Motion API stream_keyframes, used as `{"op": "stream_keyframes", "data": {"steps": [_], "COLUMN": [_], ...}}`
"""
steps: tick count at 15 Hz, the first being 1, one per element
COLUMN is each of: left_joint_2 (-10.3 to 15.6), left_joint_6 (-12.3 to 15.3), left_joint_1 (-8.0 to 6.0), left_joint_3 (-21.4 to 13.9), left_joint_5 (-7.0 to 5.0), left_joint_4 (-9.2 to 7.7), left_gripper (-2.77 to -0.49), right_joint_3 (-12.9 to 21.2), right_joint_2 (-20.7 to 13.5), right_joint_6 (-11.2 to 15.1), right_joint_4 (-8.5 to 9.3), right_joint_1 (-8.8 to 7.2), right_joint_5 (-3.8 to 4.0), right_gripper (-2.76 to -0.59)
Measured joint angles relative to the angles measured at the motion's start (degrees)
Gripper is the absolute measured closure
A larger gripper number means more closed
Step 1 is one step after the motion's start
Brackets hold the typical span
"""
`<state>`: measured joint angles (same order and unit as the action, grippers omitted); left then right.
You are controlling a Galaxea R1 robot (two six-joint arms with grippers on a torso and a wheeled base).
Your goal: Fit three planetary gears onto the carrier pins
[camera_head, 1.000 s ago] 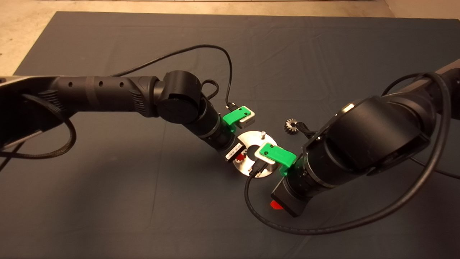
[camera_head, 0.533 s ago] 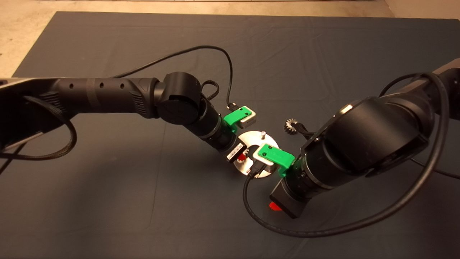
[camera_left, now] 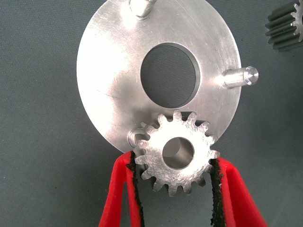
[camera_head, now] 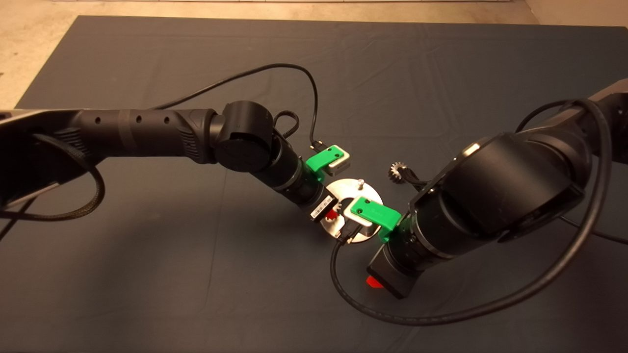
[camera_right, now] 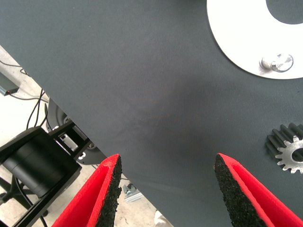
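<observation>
In the left wrist view my left gripper (camera_left: 174, 161) is shut on a silvery planetary gear (camera_left: 177, 153), held at the near rim of the round silver disc (camera_left: 113, 71). One carrier pin's base (camera_left: 135, 137) shows beside the gear's teeth. Two other carrier pins (camera_left: 239, 77) (camera_left: 142, 7) stand bare. In the head view the left gripper (camera_head: 332, 214) is over the disc (camera_head: 343, 189). A second gear (camera_head: 396, 171) lies on the mat behind the disc. My right gripper (camera_right: 165, 189) is open over bare mat beside the disc (camera_right: 246, 42); only a red bit of the right gripper (camera_head: 374, 281) shows in the head view.
The loose gear (camera_right: 291, 149) lies near the open right fingers and also shows as a gear (camera_left: 286, 26) in the left wrist view. Both arms' cables loop over the mat around the disc. The mat's edge and floor gear (camera_right: 38, 161) show past the right fingers.
The left gripper has edged slightly farther over the disc with its gear. The right wrist has shifted a little toward the left. The loose gear has not moved.
</observation>
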<state>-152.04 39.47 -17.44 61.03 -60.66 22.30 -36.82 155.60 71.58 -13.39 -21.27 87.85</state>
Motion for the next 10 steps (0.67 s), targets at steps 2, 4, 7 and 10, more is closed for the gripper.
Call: {"op": "stream_keyframes", "data": {"steps": [2, 4, 7, 10], "left_joint_2": [0.0, 0.0, 0.0, 0.5], "left_joint_6": [0.0, -0.9, -1.2, -1.3], "left_joint_1": [0.04, 0.15, 0.15, 0.15], "left_joint_3": [0.0, 0.0, 0.1, 0.1], "left_joint_5": [0.27, 0.50, 0.61, 0.91], "left_joint_4": [0.02, 0.16, 0.16, 0.11], "left_gripper": [-0.55, -0.55, -0.55, -0.55], "right_joint_3": [0.0, 0.0, 0.0, 0.0], "right_joint_2": [0.0, 0.2, 0.2, 0.2], "right_joint_6": [0.0, 0.0, 0.0, 0.0], "right_joint_4": [0.00, 0.00, 0.00, 0.00], "right_joint_1": [0.00, 0.00, 0.00, 0.00], "right_joint_5": [0.02, 0.00, 0.02, -0.02], "right_gripper": [-1.44, -1.44, -1.44, -1.44]}}
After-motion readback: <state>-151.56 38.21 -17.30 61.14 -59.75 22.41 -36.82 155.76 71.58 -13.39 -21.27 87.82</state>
